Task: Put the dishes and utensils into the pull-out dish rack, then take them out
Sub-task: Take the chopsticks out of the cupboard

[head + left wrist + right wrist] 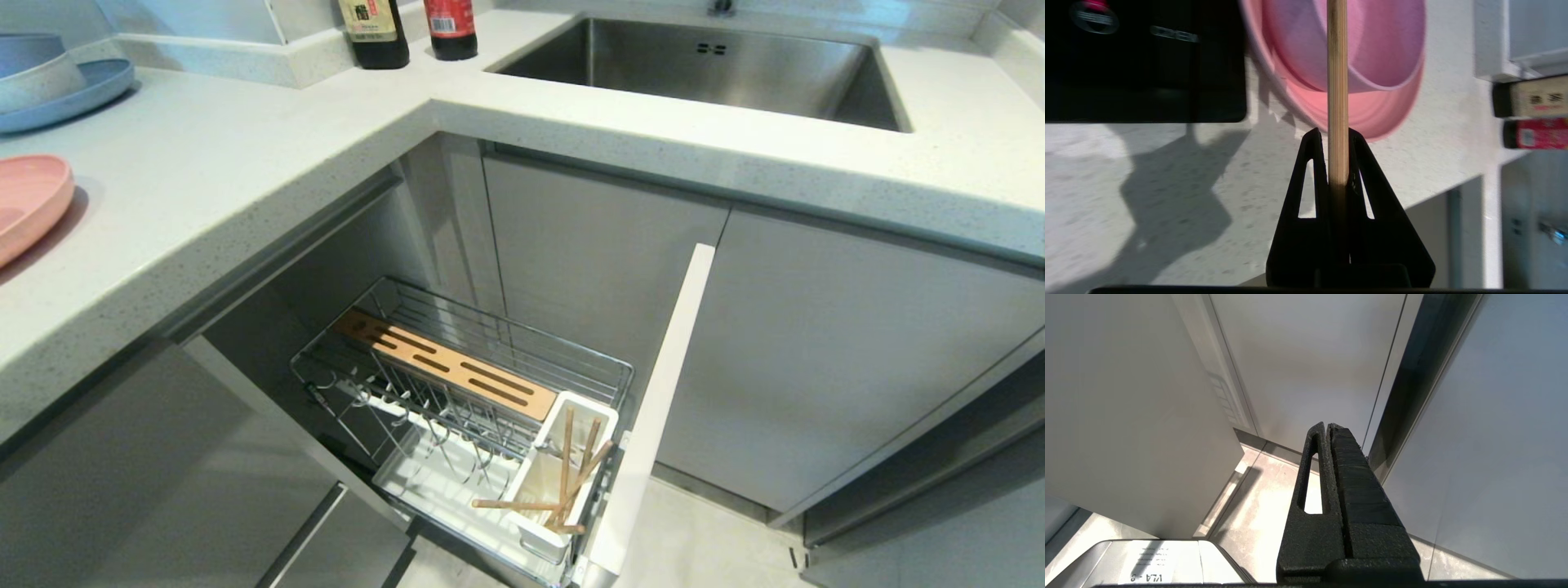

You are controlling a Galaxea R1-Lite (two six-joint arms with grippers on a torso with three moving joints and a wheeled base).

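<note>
I see my left gripper (1337,136) clamped on one wooden chopstick (1337,81) over the counter (1167,183), near the pink plate (1372,118) and pink bowl (1380,41). My right gripper (1328,426) hangs closed, empty. More chopsticks (567,478) stand in the rack's white cup (545,474).

Steel sink (735,69), 2 dark bottles (408,28), blue plate w/ bowls (57,90) on speckled counter (245,155)

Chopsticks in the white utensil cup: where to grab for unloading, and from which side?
Pinch the chopsticks at their upper ends, which stand clear of the white utensil cup rim, coming from above. The cup walls enclose their lower halves; they lean crossed, so probably one at a time.
</note>
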